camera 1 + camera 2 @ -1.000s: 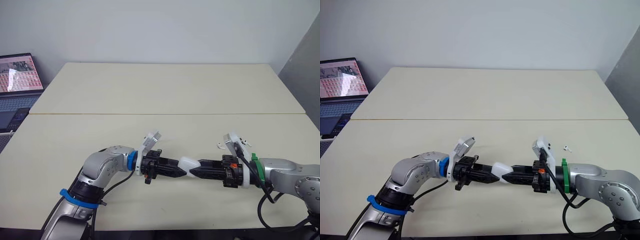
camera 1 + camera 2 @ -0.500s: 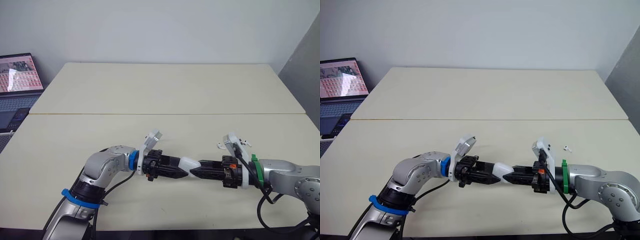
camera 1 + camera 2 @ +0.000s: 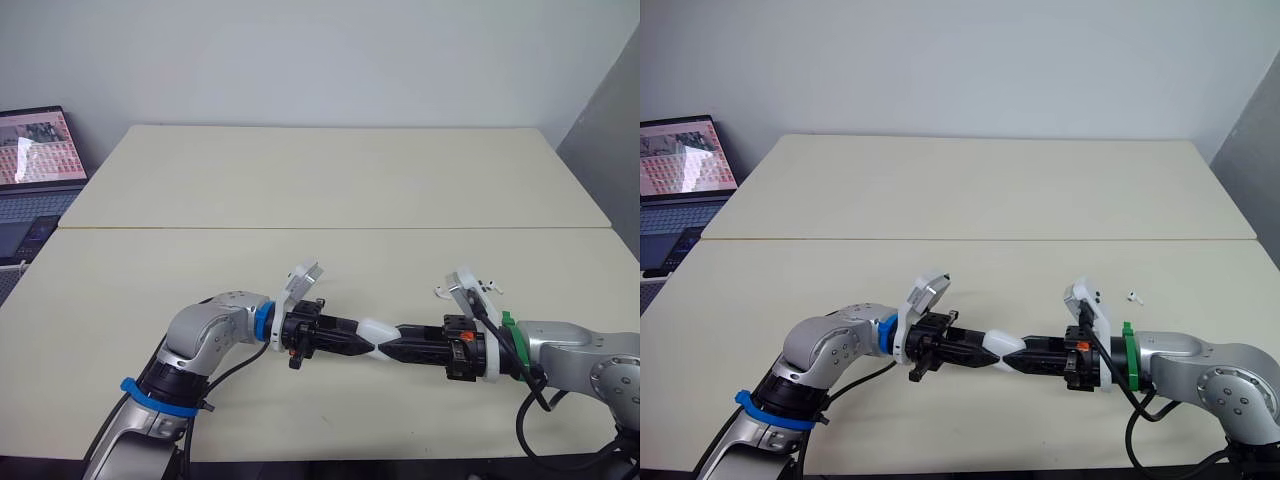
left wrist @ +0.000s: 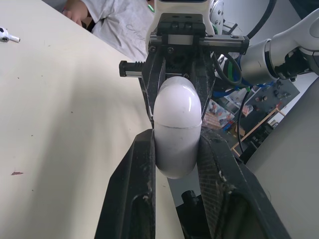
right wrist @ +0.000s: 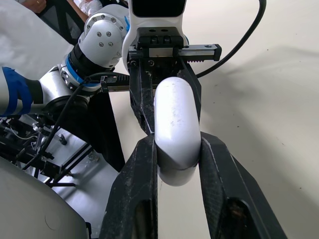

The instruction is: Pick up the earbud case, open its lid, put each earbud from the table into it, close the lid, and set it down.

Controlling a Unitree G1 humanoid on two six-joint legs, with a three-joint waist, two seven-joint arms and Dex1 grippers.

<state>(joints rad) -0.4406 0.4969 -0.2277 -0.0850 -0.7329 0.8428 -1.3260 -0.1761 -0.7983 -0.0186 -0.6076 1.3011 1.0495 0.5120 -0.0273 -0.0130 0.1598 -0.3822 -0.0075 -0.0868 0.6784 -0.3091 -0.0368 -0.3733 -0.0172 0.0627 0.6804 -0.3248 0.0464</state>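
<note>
The white earbud case [image 3: 375, 331] hangs just above the near table, held end to end between both grippers. My left gripper [image 3: 357, 343] is shut on one end and my right gripper [image 3: 392, 347] is shut on the other. In the left wrist view the case [image 4: 177, 130] sits between the fingers with its lid seam closed. The right wrist view shows the case [image 5: 176, 127] clamped the same way. One white earbud [image 3: 1134, 297] lies on the table behind my right wrist. A second small white piece [image 3: 441, 291], probably an earbud, lies close by.
An open laptop [image 3: 35, 160] stands off the table's far left corner. A seam [image 3: 330, 228] joins the two cream tabletops. In the left wrist view a person's hand [image 4: 75, 7] and light shirt show beyond the table edge.
Both grippers stay shut on the case. The pair has stayed at the same height, with my right wrist edging a little to the left.
</note>
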